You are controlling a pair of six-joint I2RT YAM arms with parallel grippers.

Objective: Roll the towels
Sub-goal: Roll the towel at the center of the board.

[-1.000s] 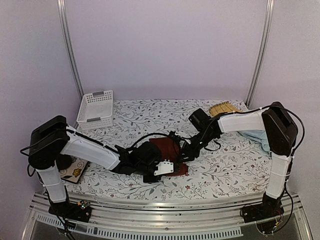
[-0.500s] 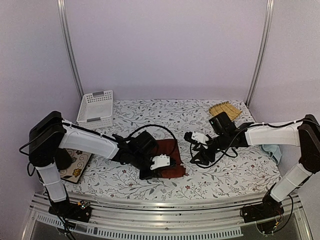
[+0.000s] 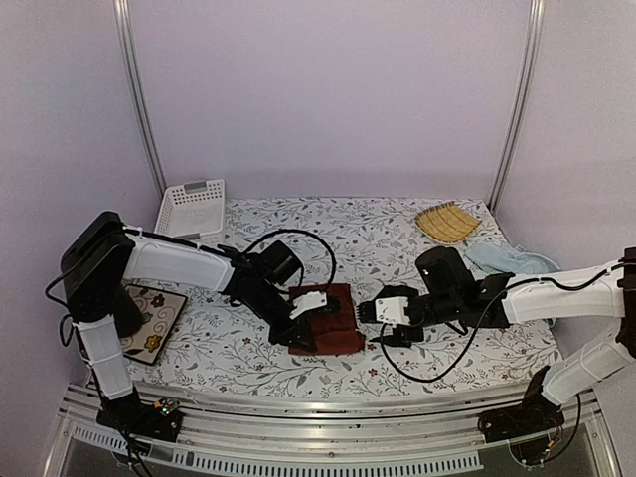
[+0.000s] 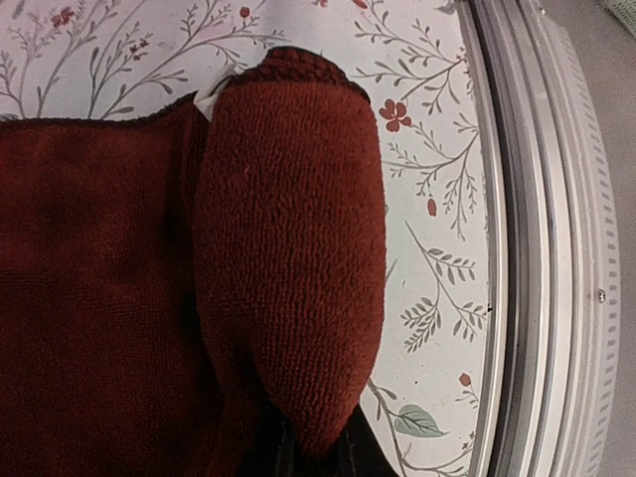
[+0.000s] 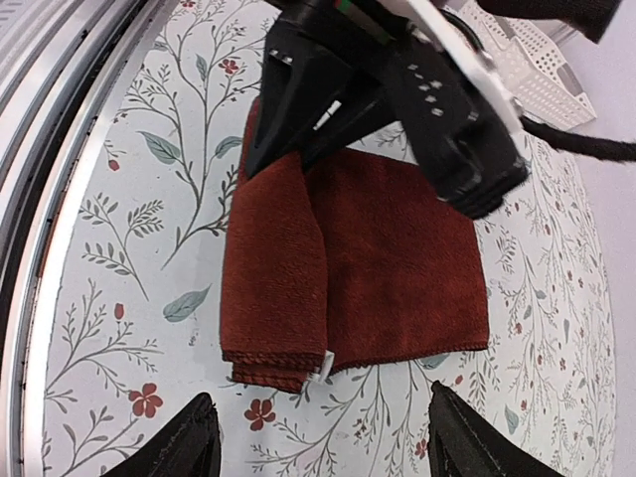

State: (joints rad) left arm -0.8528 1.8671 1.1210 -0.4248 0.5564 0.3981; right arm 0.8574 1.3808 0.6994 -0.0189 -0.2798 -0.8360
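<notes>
Red towel: lies at the table's middle (image 3: 333,320), mostly flat, near the front edge.
Roll: only the near strip of the red towel is turned over into a fat roll (image 4: 288,248); the rest is unrolled behind it.
Left gripper: pressed together on the left end of the roll (image 3: 300,340), pinching the cloth.
Right gripper: fingers spread wide with nothing between them (image 5: 323,447), low over the table just off the roll's right end and not touching it.
Key relation: the roll's long axis runs left to right along the front edge, so its free end points straight at the right gripper. That arm is the nearer one to this end.
Judgement: next move likely needs the right gripper to take the free end so both ends turn together.
Blue towel: crumpled at the far right (image 3: 507,260), beside the bamboo mat (image 3: 445,221), well apart from both grippers.
Writing: none readable. A small white tag (image 5: 323,366) shows at the roll's end, too small to read.
</notes>
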